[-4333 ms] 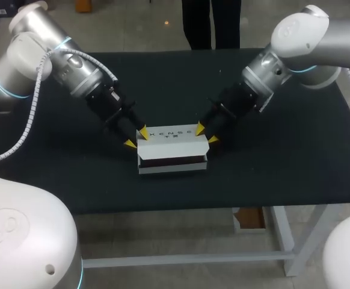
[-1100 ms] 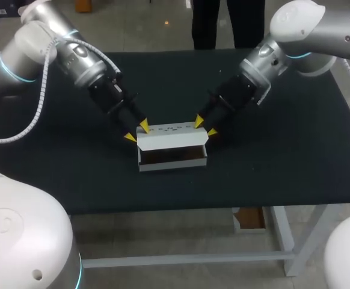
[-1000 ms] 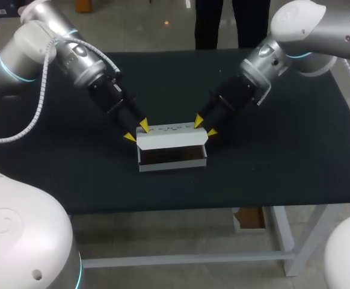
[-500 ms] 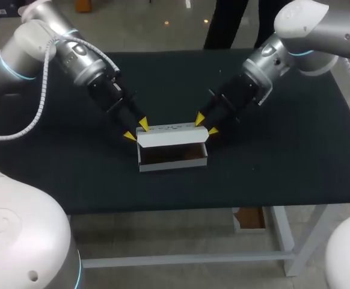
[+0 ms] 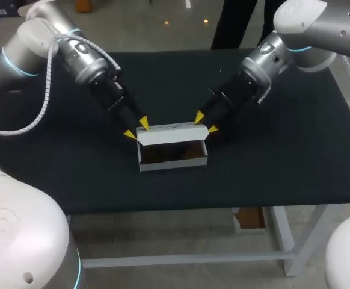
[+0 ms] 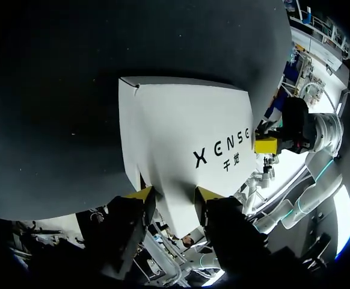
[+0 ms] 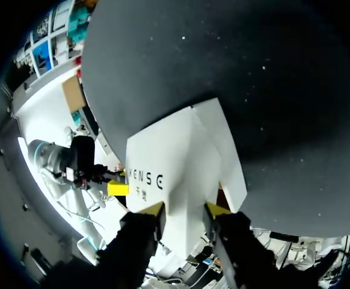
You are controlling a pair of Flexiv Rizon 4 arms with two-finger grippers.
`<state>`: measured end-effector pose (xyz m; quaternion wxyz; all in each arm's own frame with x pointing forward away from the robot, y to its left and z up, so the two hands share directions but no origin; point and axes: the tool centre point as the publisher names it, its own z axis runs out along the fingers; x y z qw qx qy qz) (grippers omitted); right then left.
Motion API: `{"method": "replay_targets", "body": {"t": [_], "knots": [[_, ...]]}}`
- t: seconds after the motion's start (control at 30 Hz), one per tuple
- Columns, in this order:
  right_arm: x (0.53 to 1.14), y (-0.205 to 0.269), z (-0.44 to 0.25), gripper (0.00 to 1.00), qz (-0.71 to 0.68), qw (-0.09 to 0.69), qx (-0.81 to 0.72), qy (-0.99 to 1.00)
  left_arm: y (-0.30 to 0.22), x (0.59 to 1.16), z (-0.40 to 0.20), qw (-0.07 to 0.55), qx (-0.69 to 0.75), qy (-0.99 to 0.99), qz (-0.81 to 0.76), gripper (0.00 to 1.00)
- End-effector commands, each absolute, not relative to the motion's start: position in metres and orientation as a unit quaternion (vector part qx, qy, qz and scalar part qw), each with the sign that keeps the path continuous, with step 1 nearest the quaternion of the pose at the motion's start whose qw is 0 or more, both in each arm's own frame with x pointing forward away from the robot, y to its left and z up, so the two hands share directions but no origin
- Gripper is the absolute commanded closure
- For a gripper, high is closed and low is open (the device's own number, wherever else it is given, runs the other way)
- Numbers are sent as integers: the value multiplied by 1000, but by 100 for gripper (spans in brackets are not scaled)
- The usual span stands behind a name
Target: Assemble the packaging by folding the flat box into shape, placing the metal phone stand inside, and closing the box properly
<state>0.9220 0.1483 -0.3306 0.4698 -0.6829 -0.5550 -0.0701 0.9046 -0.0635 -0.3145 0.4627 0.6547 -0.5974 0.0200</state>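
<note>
Black table [image 5: 295, 156] has loads of bare cloth on every side. The white box [image 5: 174, 162] sits mid-table, well off all edges, with its lid flap [image 5: 170, 136] raised. Left gripper [image 5: 136, 129] pinches the flap's left end, and right gripper [image 5: 204, 122] pinches its right end.

White box [image 5: 172, 136] with black lettering and a dark brown interior; plain black table [image 5: 283, 156]

Head view: fixed above and behind me, looking down over the table [image 5: 283, 156]. Left wrist view: close, along my left gripper [image 6: 174, 194] onto one end of the box [image 6: 181, 132]; right wrist view: along my right gripper [image 7: 185, 209], opposite end. All three share the box.
</note>
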Motion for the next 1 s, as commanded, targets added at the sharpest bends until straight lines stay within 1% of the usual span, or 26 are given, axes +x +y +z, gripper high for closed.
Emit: {"method": "replay_targets", "body": {"t": [0.03, 0.47, 1.0], "knots": [[928, 153, -331, 57, -58, 480, -677, -555, -67, 910, -314, 466, 652, -598, 13, 55], [931, 154, -329, 58, -41, 498, -675, -543, -68, 911, -311, 478, 647, -594, -3, 55], [934, 157, -325, 58, -33, 502, -675, -540, -68, 916, -310, 489, 644, -588, -16, 56]]}}
